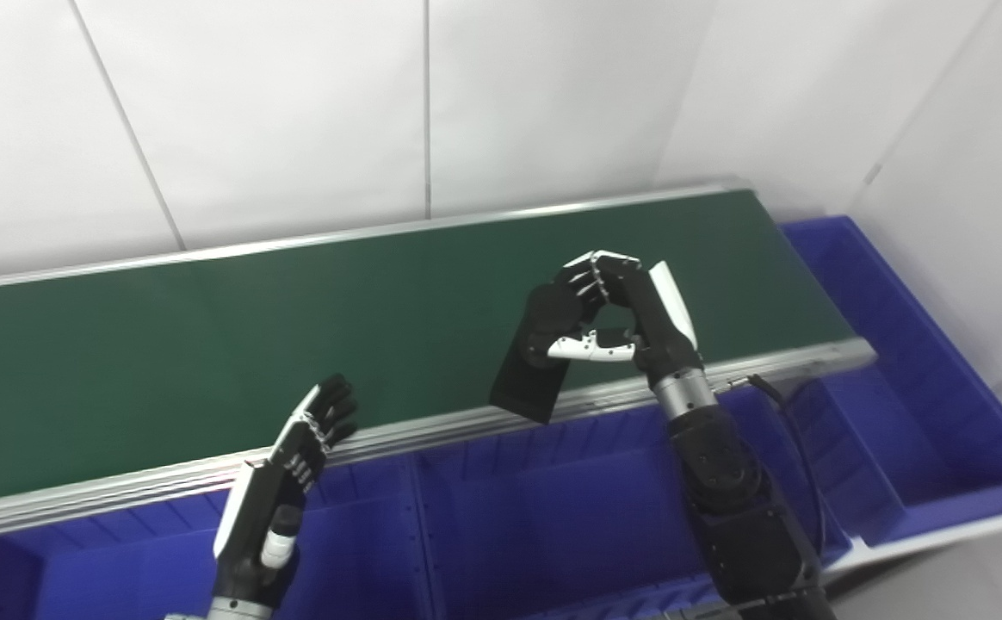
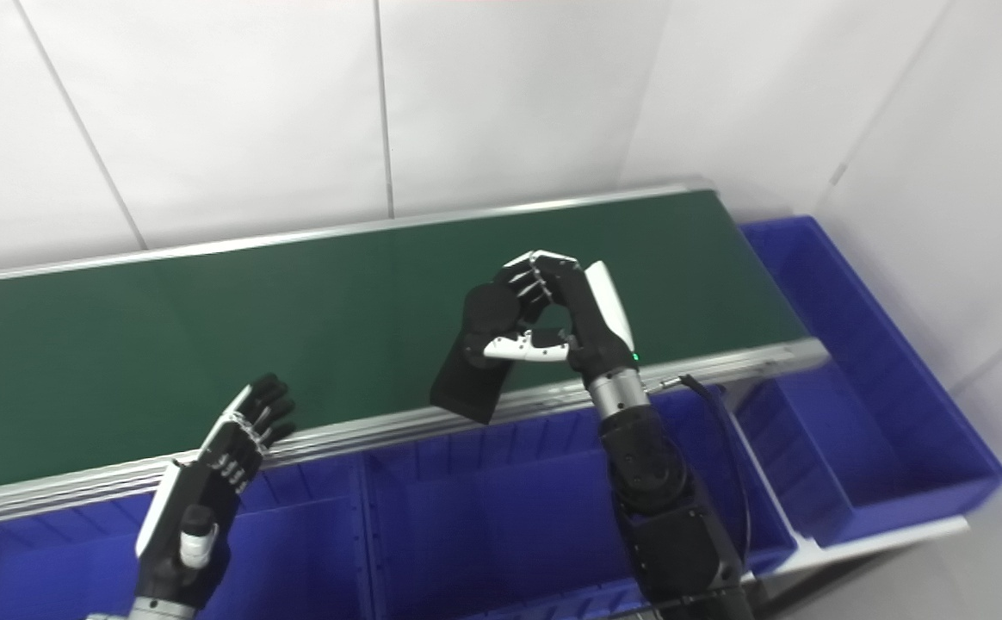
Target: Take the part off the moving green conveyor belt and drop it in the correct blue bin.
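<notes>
My right hand (image 1: 617, 314) is shut on a black part (image 1: 531, 362), a flat dark block with a rounded top. The part hangs tilted over the near rail of the green conveyor belt (image 1: 294, 327), its lower corner above the middle blue bin (image 1: 544, 517). The thumb crosses the front of the part (image 2: 475, 366) and the fingers curl over its top. My left hand (image 1: 294, 482) is open, fingers apart and pointing up, at the belt's near edge over the left blue bin (image 1: 122, 560). It holds nothing.
A row of blue bins runs along the near side of the belt, split by dividers. A larger blue bin (image 1: 923, 379) wraps around the belt's right end. White wall panels stand close behind the belt and on the right.
</notes>
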Robot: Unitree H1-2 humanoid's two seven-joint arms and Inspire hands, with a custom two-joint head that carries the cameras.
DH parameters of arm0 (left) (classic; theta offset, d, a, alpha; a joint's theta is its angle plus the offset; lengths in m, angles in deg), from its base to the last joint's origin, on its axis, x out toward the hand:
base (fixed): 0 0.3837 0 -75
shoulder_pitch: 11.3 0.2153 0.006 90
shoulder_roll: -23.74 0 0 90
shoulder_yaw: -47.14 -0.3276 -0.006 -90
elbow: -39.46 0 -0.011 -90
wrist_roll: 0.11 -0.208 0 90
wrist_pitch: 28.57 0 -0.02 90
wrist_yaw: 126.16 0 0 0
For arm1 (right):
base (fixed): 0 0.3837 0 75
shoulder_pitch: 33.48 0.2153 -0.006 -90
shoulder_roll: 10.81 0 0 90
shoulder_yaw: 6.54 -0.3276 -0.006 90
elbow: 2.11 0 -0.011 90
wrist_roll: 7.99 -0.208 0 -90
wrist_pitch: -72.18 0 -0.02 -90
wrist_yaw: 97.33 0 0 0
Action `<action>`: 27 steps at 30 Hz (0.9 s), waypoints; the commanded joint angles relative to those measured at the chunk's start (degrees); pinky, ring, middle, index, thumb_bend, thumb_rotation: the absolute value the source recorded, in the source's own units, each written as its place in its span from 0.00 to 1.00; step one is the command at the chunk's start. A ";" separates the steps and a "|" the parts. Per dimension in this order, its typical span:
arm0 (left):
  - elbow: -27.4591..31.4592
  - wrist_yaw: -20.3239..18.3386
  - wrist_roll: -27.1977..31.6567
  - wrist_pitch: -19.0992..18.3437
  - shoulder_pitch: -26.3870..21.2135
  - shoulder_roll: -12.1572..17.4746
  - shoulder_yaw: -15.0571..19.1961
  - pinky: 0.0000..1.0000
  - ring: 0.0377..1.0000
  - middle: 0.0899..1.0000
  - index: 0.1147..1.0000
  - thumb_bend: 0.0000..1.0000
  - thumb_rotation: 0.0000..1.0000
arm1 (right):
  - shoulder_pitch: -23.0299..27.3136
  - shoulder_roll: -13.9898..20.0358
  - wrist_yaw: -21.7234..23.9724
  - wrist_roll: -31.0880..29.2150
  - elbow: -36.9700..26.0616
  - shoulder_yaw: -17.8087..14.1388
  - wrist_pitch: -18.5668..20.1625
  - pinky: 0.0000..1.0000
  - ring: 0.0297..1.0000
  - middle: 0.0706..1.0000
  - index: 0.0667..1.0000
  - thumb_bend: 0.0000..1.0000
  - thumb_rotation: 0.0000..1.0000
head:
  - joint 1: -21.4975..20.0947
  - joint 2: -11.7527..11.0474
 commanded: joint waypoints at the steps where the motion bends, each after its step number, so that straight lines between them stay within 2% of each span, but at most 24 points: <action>1: 2.83 -0.82 0.75 -0.33 -0.69 0.33 1.40 0.86 0.90 0.92 0.92 1.00 0.98 | -0.56 1.21 -0.78 0.25 -3.31 -1.60 1.59 0.33 0.37 0.40 0.46 0.53 0.00 | -1.52 1.14; 7: 3.99 -1.68 1.46 -1.02 -1.26 -0.30 3.85 0.82 0.88 0.91 0.91 1.00 1.00 | -3.95 2.58 -0.07 0.04 -6.82 -3.99 5.31 0.26 0.31 0.39 0.48 0.52 0.00 | -4.45 2.62; 13: 4.29 -3.12 2.35 -1.78 -1.51 -0.07 5.14 0.84 0.88 0.92 0.92 1.00 0.99 | -6.57 4.16 -0.47 0.20 -7.82 -5.61 6.10 0.32 0.36 0.39 0.47 0.53 0.00 | -5.22 2.51; 19: 4.06 -4.52 3.70 -1.84 -1.36 0.06 5.77 0.84 0.88 0.93 0.94 1.00 1.00 | -10.23 2.80 -1.42 -0.09 -9.07 -7.46 7.91 0.31 0.36 0.39 0.47 0.53 0.00 | -4.89 2.03; 27: 3.91 -4.73 2.72 -2.11 -1.23 0.19 6.54 0.82 0.87 0.91 0.92 1.00 1.00 | -14.61 1.91 -2.43 0.07 -6.32 -7.26 4.95 0.32 0.35 0.40 0.48 0.53 0.00 | -3.12 2.39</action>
